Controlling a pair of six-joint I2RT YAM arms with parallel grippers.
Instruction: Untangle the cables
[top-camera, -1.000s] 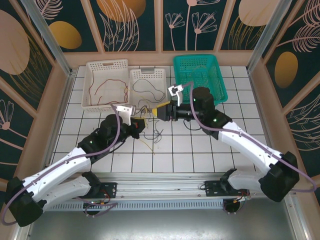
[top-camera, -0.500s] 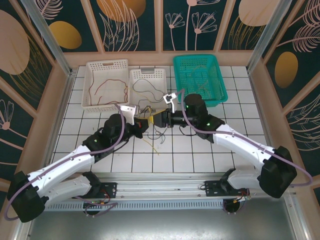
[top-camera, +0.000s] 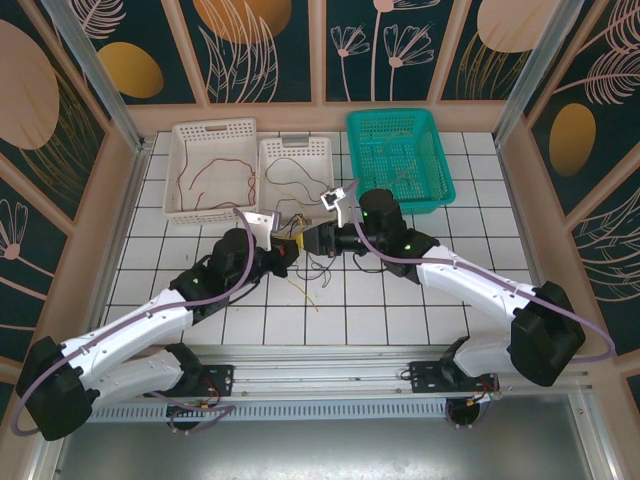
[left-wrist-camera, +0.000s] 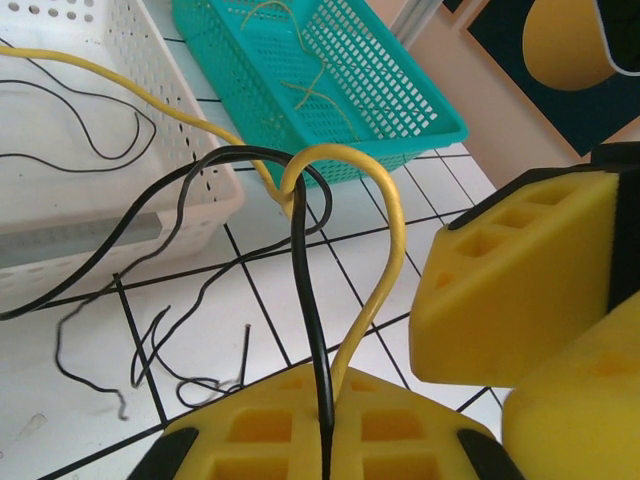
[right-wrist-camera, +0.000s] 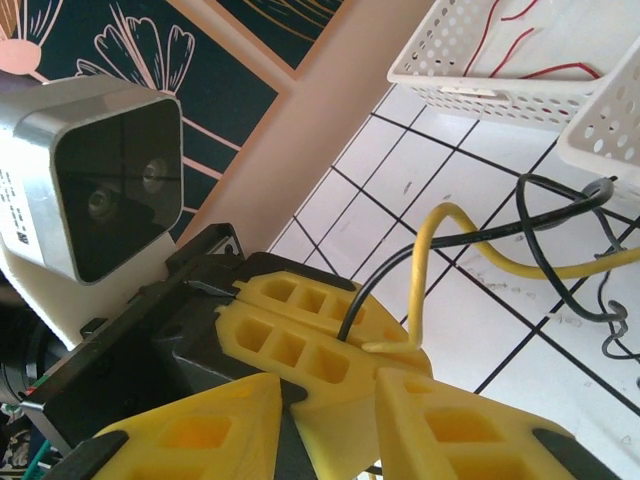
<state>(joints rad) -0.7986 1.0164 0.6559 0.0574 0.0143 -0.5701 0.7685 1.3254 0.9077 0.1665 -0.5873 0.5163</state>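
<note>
wide shot first: the white-tiled table (top-camera: 400, 300), and on it the left arm (top-camera: 130, 335) and right arm (top-camera: 480, 290) reaching in from the near edge to meet around the middle. along the far edge sit three baskets: a teal basket (top-camera: 392, 114) toward the far right, a large white basket (top-camera: 213, 125) toward the far left, and a small white basket (top-camera: 295, 143) between them.

now the business end. the left gripper (left-wrist-camera: 325, 400) is clamped tight on two strands. the right gripper (right-wrist-camera: 330, 420) is nose to nose with it, yellow fingers (left-wrist-camera: 510, 280) parted with a gap between them, and i see no strand pinched there.

the strands themselves: a yellow cable (left-wrist-camera: 385, 250) loops up out of the left gripper and runs off toward the small white basket, and a black cable (left-wrist-camera: 305, 290) rises beside it from the same grip. loose cables (top-camera: 315, 268) lie on the tiles mid-table, just beside both grippers. red cables (top-camera: 205, 170) rest inside the large white basket, a dark strand (top-camera: 290, 175) in the small one, and thin yellowish strands (left-wrist-camera: 300, 80) in the teal basket.
</note>
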